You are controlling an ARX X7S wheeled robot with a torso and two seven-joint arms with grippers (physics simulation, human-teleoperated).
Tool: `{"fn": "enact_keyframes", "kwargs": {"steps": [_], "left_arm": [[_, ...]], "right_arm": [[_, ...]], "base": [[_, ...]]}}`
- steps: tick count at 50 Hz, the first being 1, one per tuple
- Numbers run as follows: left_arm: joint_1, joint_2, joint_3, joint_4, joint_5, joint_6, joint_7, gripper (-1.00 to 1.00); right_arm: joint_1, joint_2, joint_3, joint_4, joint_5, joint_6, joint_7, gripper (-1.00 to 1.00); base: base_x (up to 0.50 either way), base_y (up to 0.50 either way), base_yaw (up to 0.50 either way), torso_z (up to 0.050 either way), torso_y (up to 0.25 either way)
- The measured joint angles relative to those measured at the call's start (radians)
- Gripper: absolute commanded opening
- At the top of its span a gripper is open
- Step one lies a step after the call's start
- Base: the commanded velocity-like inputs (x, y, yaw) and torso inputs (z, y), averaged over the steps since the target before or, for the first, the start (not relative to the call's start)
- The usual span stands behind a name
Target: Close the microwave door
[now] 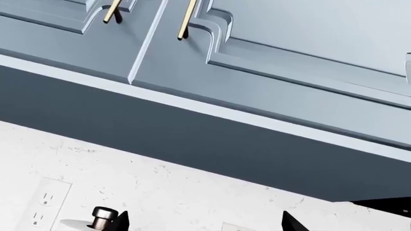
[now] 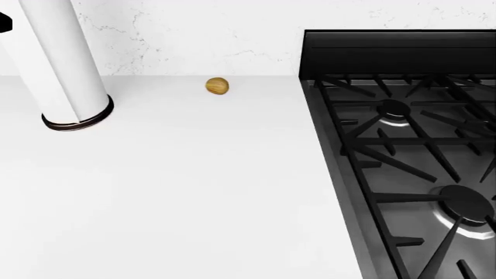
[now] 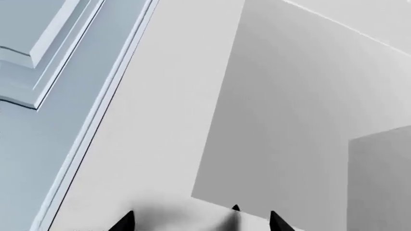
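Across all three views we find no microwave, so door progress cannot be judged; left gripper (image 1: 205, 222) and right gripper (image 3: 199, 220) stand wide, holding nothing.

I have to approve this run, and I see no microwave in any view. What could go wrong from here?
1. No view shows the microwave, so any reach would be blind.
2. The left gripper is raised close under the cabinets and could strike them.
3. A lowered arm might knock the small round thing on the counter toward the stove.
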Motion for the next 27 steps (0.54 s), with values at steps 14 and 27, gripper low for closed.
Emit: {"fn": "enact_keyframes", "kwargs": {"steps": [14,27], "left_arm": [[0.004,-0.005,0.006,0.004,-0.002,0.009,-0.003,1.0],[0.008,-0.009,0.008,0.009,-0.008,0.018,-0.006,1.0]], "right_arm": [[-0.012,0.004,0.085,0.059,0.093,0.011,-0.053,1.0],[-0.075,-0.012,0.267,0.126,0.262,-0.037,-0.05,1.0]], "base": [[0.0,0.0,0.0,-0.004,0.0],[0.0,0.0,0.0,-0.004,0.0]]}}
